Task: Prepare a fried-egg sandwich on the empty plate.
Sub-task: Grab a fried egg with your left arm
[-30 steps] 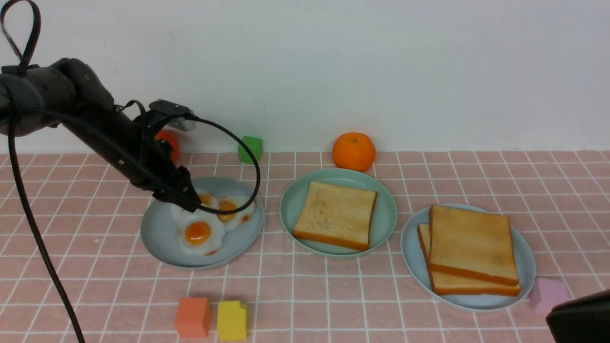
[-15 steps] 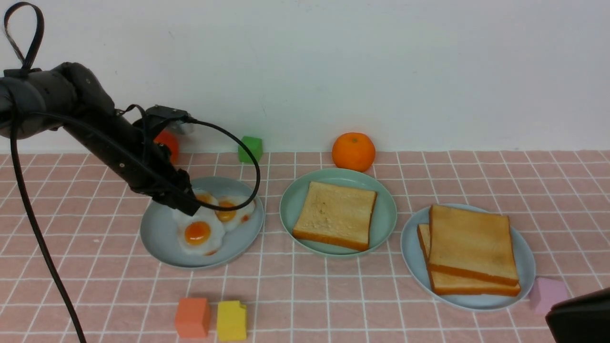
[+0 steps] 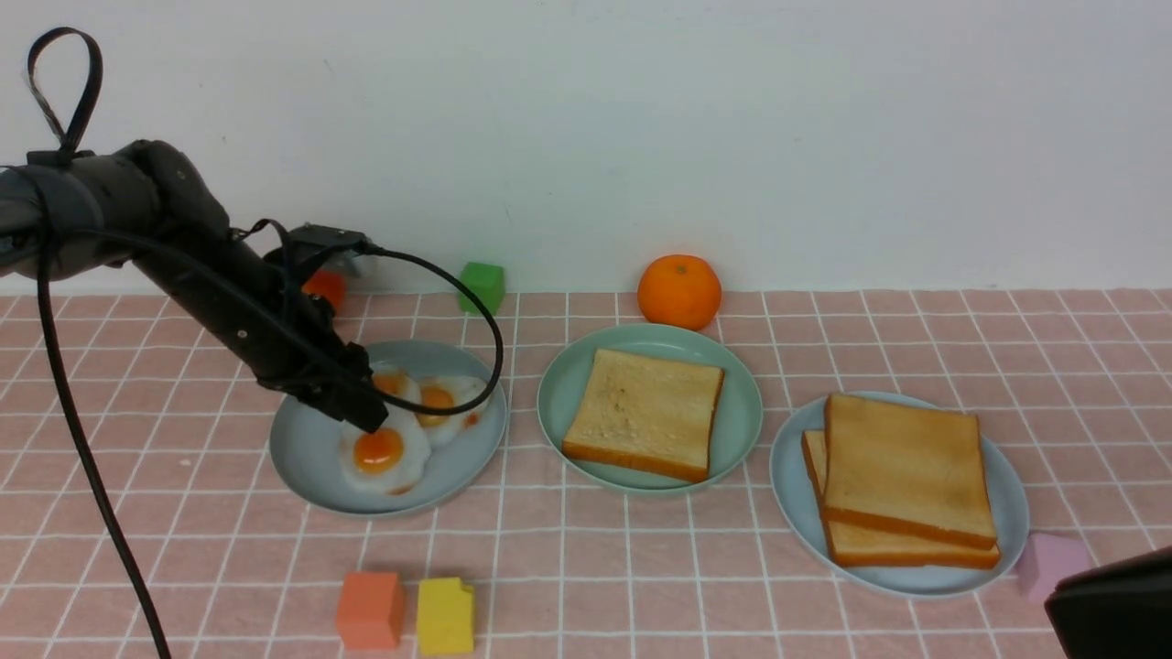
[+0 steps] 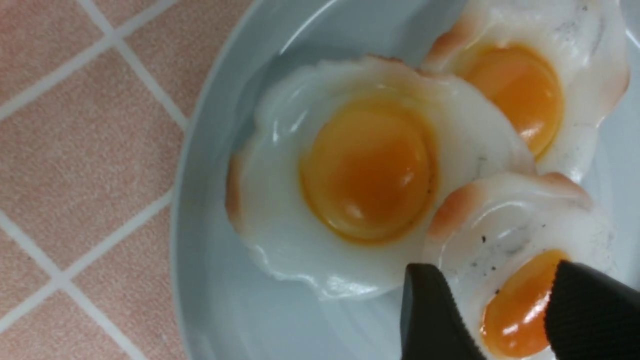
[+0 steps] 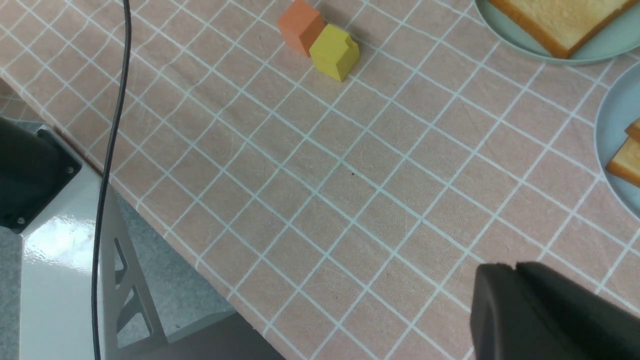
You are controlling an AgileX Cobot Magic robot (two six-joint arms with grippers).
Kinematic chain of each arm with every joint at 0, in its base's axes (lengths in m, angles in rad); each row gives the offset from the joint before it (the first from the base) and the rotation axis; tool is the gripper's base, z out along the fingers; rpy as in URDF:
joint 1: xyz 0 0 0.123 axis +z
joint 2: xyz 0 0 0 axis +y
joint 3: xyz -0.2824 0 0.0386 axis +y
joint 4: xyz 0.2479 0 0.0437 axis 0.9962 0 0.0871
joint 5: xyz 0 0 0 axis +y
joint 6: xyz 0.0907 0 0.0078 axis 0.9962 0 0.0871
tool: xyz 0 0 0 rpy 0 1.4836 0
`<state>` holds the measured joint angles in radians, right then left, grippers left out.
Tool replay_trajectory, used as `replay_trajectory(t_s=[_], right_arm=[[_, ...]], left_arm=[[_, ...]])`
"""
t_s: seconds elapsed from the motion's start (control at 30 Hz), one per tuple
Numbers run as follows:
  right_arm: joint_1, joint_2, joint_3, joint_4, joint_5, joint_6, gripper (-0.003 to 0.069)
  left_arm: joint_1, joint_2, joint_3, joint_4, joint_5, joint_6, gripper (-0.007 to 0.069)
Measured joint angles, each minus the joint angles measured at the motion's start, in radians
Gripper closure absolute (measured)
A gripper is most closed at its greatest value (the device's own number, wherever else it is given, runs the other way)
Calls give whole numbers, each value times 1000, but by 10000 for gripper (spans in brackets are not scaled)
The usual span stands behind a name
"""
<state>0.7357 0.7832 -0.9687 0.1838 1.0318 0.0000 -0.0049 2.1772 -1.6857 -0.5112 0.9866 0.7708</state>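
A: Where does the left gripper [image 4: 510,310] stand?

B: Over the left blue-grey plate [image 3: 302,453], jaws wide. One finger [image 4: 430,320] stands on either side of the yolk of a fried egg [image 4: 500,225]. Its cable [image 3: 490,339] loops out over that plate's right rim.

A: And the right gripper [image 5: 505,285]?

B: High at the near right corner, fingers pressed together on nothing.

A: What room is there?

B: The three plates sit in a row, near one another but apart. A wide stretch of checked cloth [image 3: 641,567] lies nearer than the mint-green plate [image 3: 560,403], between the yellow block [image 3: 445,615] and the right plate [image 3: 786,471]. The wall [image 3: 641,137] closes the far side; the table's near edge [image 5: 190,240] shows in the right wrist view.

A: Counts?

B: Three overlapping eggs [image 3: 380,453] on the left plate. One toast slice [image 3: 645,412] lies on the mint-green plate, two stacked slices [image 3: 906,471] on the right one. There are four blocks, counting the green block [image 3: 482,284] and the orange block [image 3: 369,609]. One orange [image 3: 678,291] sits by the wall.
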Motion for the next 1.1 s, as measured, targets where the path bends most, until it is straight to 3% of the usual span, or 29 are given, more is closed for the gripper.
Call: replay_trajectory(t_s=[0.33,0.43,0.57,1.1], right_arm=[[0,0,0,0,-3,0,584],[0,0,0,2,-3,0,584],[0,0,0,16,-3,0,579],[0,0,0,19,-3,-24,575]], left_arm=[[0,0,0,1,2,-1,368],[0,0,0,4,2,-1,430],[0,0,0,19,1,-1,609],[0,-82,0,11,2,0,610]])
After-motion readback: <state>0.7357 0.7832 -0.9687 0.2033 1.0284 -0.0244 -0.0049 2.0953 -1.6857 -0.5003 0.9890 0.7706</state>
